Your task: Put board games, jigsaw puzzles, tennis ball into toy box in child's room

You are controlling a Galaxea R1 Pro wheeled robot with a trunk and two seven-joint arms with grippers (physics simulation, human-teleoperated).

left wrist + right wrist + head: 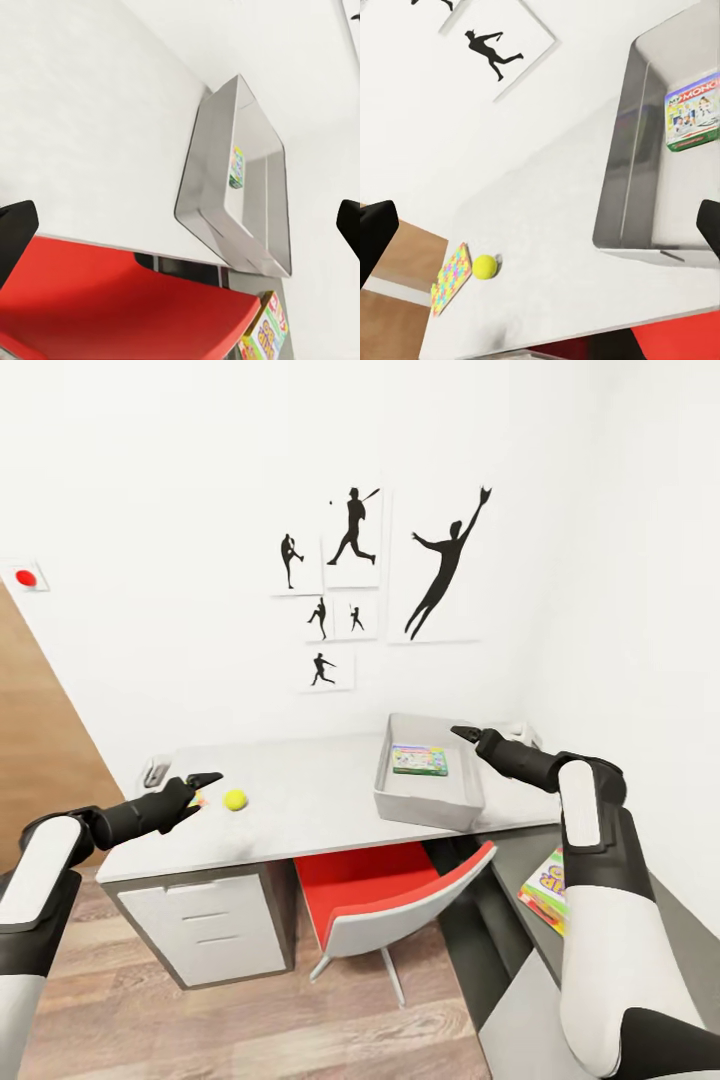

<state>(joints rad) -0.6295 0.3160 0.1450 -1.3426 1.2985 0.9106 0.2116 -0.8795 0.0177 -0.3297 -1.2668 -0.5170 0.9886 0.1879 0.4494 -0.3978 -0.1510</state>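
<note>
a light grey surface [300, 800] stands against a white wall with black baseball-player silhouettes [447, 565]. the left pincer [208, 780] hovers low over the surface's left end, its two dark fingers spread wide with nothing between them. the tennis ball [235, 799] rests on the surface just beside this pincer's tips, on the side toward the toy box, and a jigsaw puzzle [451, 277] lies flat next to the ball, mostly hidden under the pincer in the head view. the right pincer [462, 733] hangs above the near right rim of the toy box [428, 808], also wide and empty. inside the box, just below and beside this pincer, lies the green-edged monopoly game [419, 760]. a second game box [548, 885] lies on the dark cabinet section beneath the right arm. a red chair [400, 900] is tucked under the surface.
</note>
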